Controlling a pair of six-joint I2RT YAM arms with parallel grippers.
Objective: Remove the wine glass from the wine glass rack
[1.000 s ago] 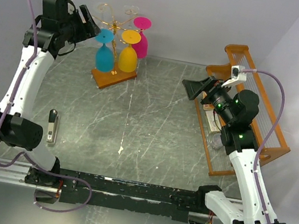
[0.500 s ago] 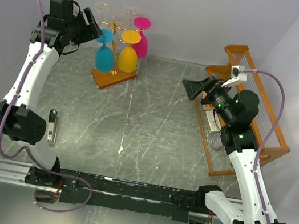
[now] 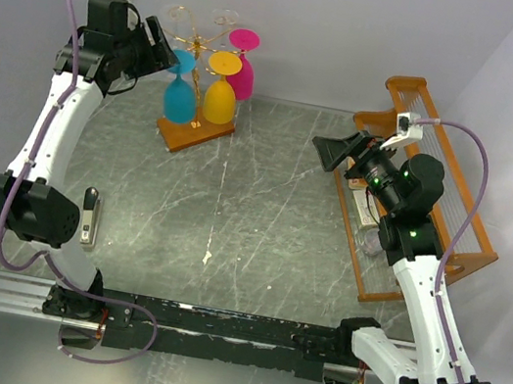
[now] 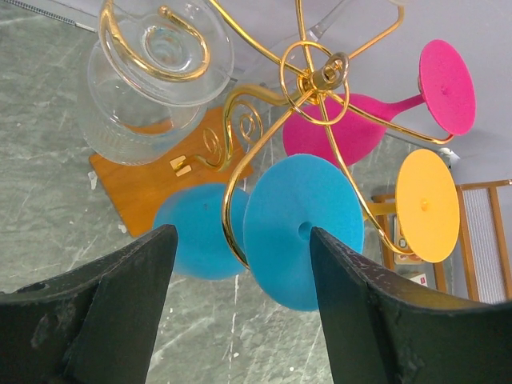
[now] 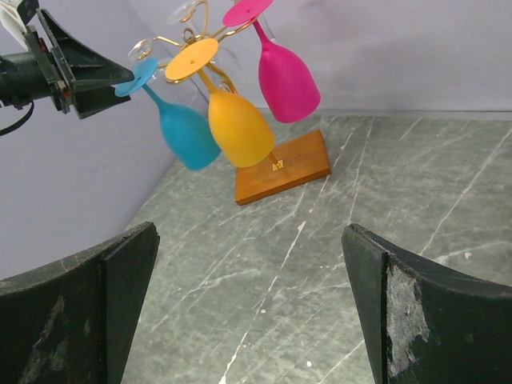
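Blue wine glass (image 3: pixel 180 94): hangs bowl-down from a scrolled arm of the wine glass rack (image 3: pixel 198 44), upper left of the top view. Not yet lifted off.

Same rack carries a yellow glass (image 3: pixel 220 96) just beside the blue one, a pink glass (image 3: pixel 244 72) behind it, and a clear glass (image 4: pixel 152 88) at upper left of the left wrist view.

Left gripper (image 3: pixel 165 54): fingers spread, holding nothing. Left wrist view shows the blue foot disc and its gold wire in the gap between them. Contact: cannot tell.

Right gripper (image 3: pixel 326 154): spread wide, empty, right of centre, well apart from the rack, near the larger wooden rack (image 3: pixel 472 240).

Risks, as judged:
- The foot sits hooked on the wire. A pull across the arm instead of along it would drag or tip the light rack on the table (image 3: pixel 263 213).
- The swinging blue bowl could strike the yellow glass.
- A pinch on the thin foot disc may slip, dropping the glass.
- The fingers could snag the gold scroll when closing.
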